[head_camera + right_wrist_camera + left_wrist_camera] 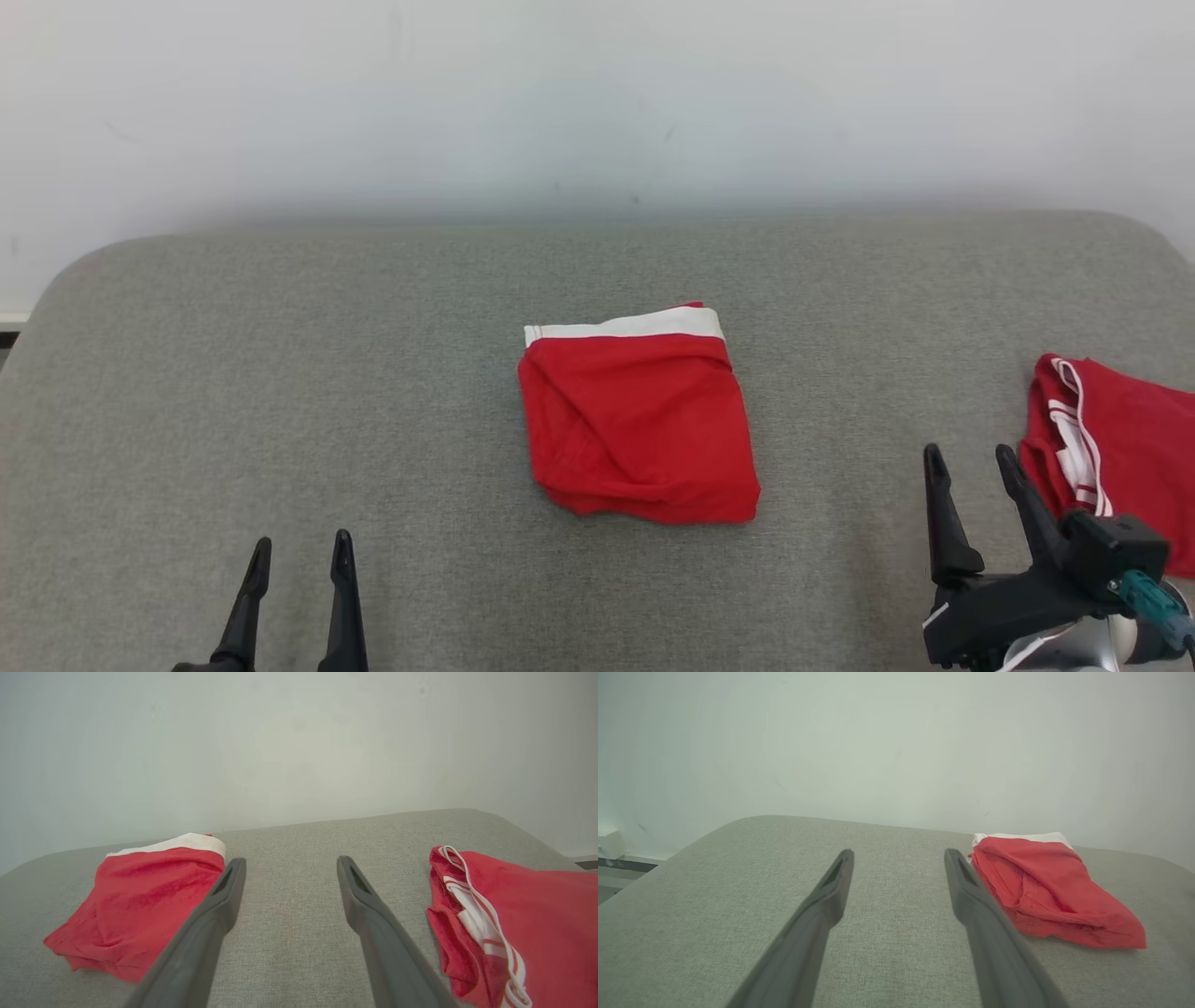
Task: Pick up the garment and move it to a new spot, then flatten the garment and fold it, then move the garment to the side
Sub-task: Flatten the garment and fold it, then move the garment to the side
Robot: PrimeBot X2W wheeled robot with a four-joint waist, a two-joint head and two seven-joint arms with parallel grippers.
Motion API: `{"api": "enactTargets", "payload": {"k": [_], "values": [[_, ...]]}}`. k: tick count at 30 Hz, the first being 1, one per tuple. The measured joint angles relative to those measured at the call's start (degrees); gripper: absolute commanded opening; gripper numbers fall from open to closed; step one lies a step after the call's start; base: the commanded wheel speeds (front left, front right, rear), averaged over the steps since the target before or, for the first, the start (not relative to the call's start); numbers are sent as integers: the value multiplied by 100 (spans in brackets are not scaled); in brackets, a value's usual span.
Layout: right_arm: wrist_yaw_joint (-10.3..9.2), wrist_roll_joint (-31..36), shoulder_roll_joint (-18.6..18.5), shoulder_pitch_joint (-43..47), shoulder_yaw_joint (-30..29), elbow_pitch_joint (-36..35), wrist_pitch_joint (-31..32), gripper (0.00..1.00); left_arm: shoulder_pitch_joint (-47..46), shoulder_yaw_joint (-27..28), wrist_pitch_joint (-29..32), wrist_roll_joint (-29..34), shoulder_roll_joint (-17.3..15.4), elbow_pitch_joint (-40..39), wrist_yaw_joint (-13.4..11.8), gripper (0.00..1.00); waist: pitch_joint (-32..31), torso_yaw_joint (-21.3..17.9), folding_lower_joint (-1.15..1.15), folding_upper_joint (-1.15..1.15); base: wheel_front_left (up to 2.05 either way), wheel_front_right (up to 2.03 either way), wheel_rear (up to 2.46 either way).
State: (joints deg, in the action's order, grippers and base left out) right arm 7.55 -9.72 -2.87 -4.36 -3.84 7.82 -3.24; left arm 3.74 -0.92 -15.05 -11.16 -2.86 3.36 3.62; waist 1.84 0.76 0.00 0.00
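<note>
Folded red garment (639, 425), white band along its far edge, lying at the centre of the grey upholstered surface (280, 373). Left gripper (302, 551) and right gripper (968, 455) flank it nearer the robot, jaws wide, holding nothing. A white-striped red garment (1111, 448) lies just beside the right gripper.

Your robot's look
Left gripper (303, 539) and right gripper (968, 451): slim black tapered fingers (945, 523); teal plug (1145, 594) on the right's black housing (1111, 546).
</note>
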Motion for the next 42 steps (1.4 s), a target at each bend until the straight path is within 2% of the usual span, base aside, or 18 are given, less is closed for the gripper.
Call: {"api": "enactTargets", "payload": {"k": [10, 42], "values": [[0, -38, -1, 329, 12, 193, -235, 100, 100, 159, 0, 134, -1, 163, 94, 100, -149, -147, 0, 0, 0, 0, 0], [0, -181, 0, 310, -5, 289, -226, 100, 180, 7, 0, 160, -1, 198, 142, 100, -162, -11, 1, 0, 0, 0, 0]]}}
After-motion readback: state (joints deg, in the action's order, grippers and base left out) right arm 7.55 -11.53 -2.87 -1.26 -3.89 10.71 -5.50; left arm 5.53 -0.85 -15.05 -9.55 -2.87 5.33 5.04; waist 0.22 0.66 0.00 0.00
